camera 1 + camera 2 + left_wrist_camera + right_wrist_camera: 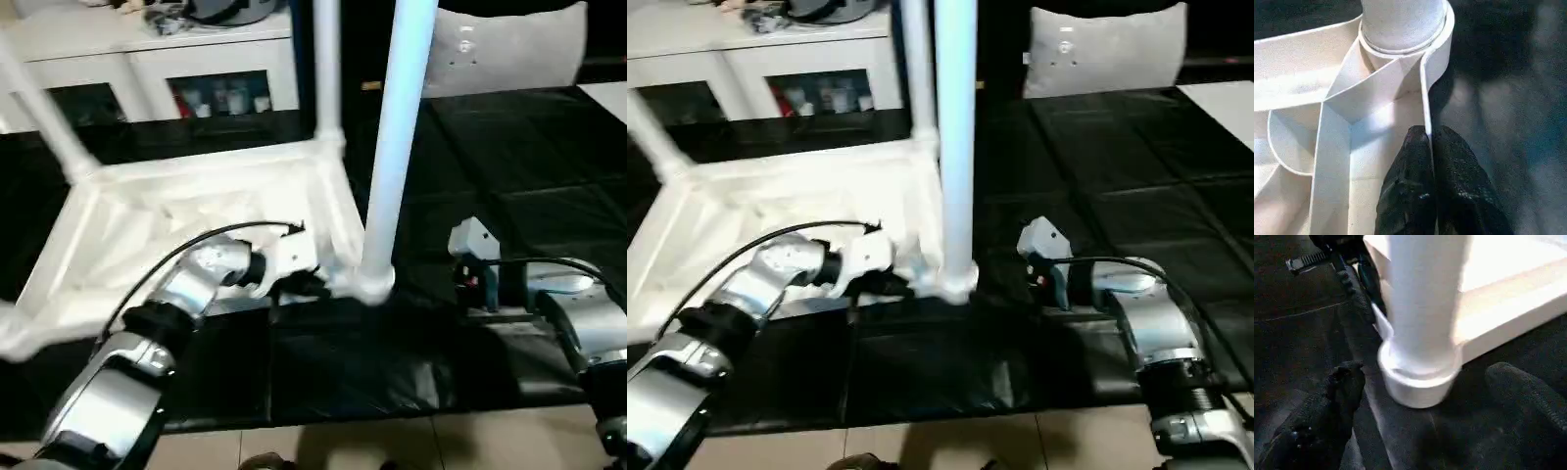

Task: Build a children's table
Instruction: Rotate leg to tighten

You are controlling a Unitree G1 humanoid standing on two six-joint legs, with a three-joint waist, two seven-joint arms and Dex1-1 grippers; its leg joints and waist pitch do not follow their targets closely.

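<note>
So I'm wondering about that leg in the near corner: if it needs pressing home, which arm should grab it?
Probably the right. The right gripper stands open with the near-corner leg between its fingers, while the left gripper is shut on the tabletop rim, steadying it.

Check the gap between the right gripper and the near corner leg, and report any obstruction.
Nothing visible stands between them. The right gripper is open, its fingers apart on either side of the leg seated in the tabletop's corner socket, over bare black mat.
</note>
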